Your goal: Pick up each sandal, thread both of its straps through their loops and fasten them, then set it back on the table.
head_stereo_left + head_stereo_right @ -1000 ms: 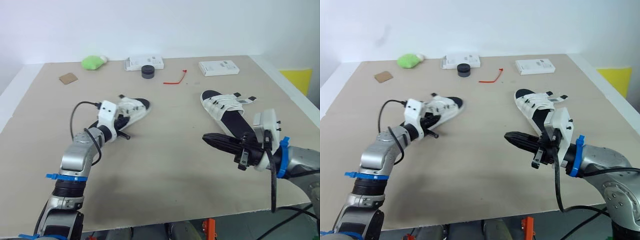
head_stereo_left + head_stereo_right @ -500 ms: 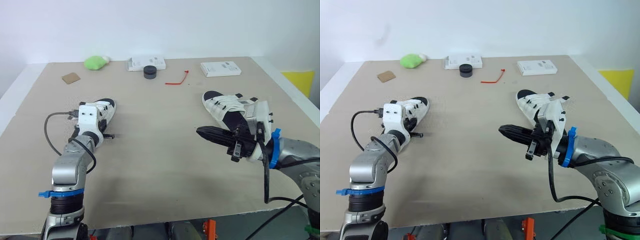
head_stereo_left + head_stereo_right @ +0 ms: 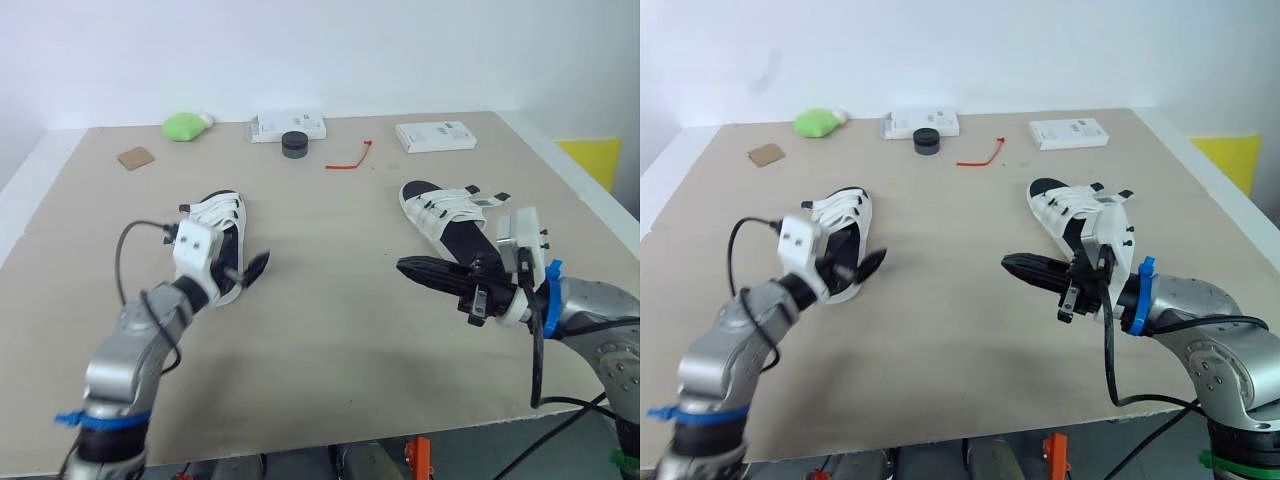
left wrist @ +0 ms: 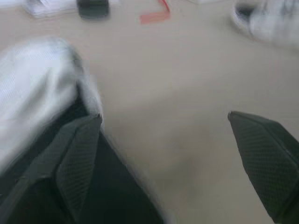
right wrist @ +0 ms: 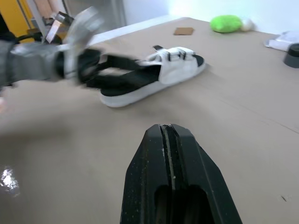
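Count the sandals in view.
2. Left sandal lies on the table by the open left claw; right sandal lies just beyond the shut right claw. None looks hidden.

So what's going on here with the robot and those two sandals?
The robot is meant to fasten the straps on two white sandals. Both lie flat on the table right now. Its left gripper is open at the near end of the left sandal, seemingly having just let go of it. Its right gripper is shut, holds nothing and hovers over the table near the right sandal.
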Action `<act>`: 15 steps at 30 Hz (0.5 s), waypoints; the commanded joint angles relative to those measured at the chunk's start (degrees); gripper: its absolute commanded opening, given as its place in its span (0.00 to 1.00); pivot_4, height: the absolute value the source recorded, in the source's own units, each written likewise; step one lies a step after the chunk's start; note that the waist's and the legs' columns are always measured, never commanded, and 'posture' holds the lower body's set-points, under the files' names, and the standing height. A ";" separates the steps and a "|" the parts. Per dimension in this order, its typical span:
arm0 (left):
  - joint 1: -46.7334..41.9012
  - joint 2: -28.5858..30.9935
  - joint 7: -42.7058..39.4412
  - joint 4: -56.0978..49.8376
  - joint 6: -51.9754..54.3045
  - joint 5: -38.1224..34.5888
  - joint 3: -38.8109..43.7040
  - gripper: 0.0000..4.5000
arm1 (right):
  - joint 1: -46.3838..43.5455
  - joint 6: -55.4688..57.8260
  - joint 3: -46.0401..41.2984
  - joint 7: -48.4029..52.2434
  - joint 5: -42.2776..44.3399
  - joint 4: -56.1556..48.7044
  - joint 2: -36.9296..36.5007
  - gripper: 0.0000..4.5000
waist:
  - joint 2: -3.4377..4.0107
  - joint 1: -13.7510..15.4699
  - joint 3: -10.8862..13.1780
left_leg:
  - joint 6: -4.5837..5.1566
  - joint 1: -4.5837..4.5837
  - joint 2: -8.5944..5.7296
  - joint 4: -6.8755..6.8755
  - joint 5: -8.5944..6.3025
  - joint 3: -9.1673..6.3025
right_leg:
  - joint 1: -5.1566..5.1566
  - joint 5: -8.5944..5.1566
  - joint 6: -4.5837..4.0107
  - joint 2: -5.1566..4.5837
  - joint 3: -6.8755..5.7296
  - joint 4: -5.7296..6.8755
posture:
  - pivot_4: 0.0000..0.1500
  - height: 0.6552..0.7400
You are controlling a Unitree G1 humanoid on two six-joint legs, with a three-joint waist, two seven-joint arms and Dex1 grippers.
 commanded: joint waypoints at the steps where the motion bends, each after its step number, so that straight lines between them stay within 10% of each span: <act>1: 1.14 2.15 0.04 -1.82 -2.83 -0.21 4.03 0.99 | -1.48 -2.00 -0.02 1.56 -0.77 0.73 -0.46 0.00 | -0.03 0.23 0.01 | 0.07 -0.02 0.00 0.03 0.04 0.00 | 0.00 0.03 0.00 0.00 -0.03 0.01 | 1.00 1.00; 15: 16.28 18.84 -12.58 -12.02 13.62 -30.74 21.37 0.99 | 2.48 -2.53 -0.41 6.26 -4.50 6.34 -4.00 0.00 | -0.04 -0.01 -0.01 | 0.20 0.00 0.17 -0.02 0.13 0.44 | -0.12 0.07 -0.15 -0.10 0.02 0.00 | 1.00 1.00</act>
